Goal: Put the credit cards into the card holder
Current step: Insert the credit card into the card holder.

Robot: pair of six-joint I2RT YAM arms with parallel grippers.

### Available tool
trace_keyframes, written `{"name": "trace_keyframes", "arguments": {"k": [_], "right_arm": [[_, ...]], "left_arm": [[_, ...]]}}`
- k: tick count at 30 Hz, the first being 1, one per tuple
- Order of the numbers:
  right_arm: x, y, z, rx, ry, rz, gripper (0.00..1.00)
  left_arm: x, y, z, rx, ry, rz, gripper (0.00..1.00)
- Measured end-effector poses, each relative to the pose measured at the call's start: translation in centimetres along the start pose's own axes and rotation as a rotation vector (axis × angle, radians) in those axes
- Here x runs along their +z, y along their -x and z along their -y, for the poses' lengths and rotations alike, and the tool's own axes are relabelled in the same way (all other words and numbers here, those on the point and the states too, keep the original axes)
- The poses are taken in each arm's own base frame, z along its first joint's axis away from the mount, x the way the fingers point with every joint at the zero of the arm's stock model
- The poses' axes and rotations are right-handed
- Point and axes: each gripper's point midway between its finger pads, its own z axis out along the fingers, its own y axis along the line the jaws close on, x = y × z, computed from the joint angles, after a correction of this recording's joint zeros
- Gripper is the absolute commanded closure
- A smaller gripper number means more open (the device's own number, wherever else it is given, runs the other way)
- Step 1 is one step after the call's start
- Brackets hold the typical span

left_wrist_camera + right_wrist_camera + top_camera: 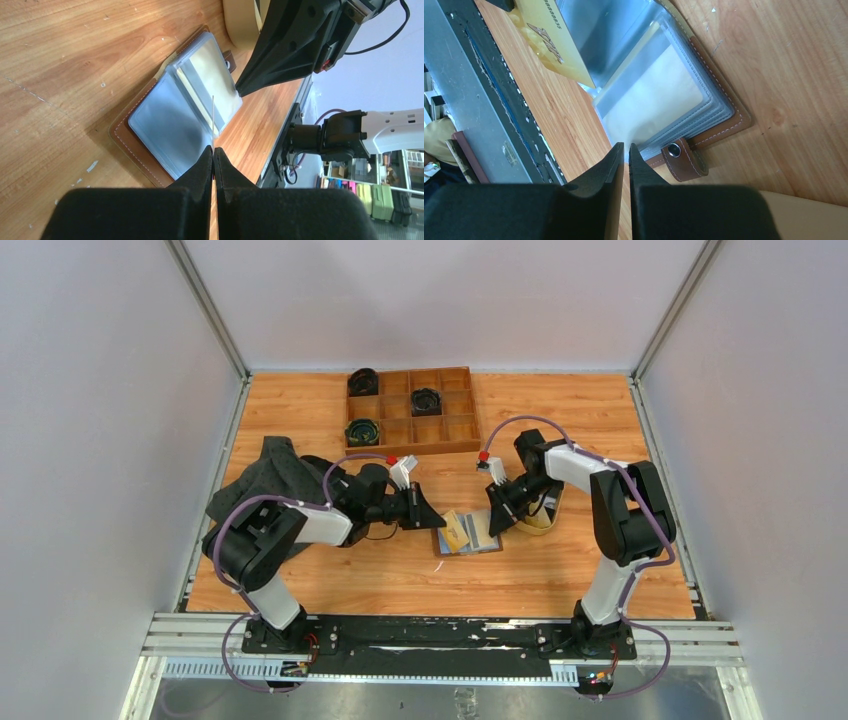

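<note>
Left gripper point(213, 150): clenched on yellow card point(551, 42), above open card holder point(165, 117). Right gripper point(625, 146): jaws nearly closed, just beside holder.

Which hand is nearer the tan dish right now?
Right. The right hand sits just beside the tan dish, between it and the open card holder. The left hand, pinching a yellow card, is on the card holder's far side.

Pale grey walls point(100, 390) enclose an evenly lit wood-grain table point(560, 580).
</note>
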Motion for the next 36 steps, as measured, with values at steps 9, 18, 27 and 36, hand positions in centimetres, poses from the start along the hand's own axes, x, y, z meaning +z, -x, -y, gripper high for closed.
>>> {"name": "trace_keyframes", "arguments": {"k": [9,18,27,36], "right_arm": [[0.0,0.0,0.0,0.000,-0.002,-0.001,0.89],[0.0,0.0,0.0,0.000,-0.003,-0.001,0.89],[0.0,0.0,0.1,0.000,-0.003,-0.002,0.89],[0.0,-0.1,0.1,0.000,-0.008,-0.004,0.89]], "left_arm": [[0.4,-0.4,-0.4,-0.015,0.002,-0.022,1.00],[1.0,-0.3,-0.9,-0.035,0.011,-0.030,1.00],[1.1,-0.2,-0.7,-0.041,0.006,-0.032,1.00],[0.7,0.2,0.2,-0.025,-0.015,-0.021,1.00]]}}
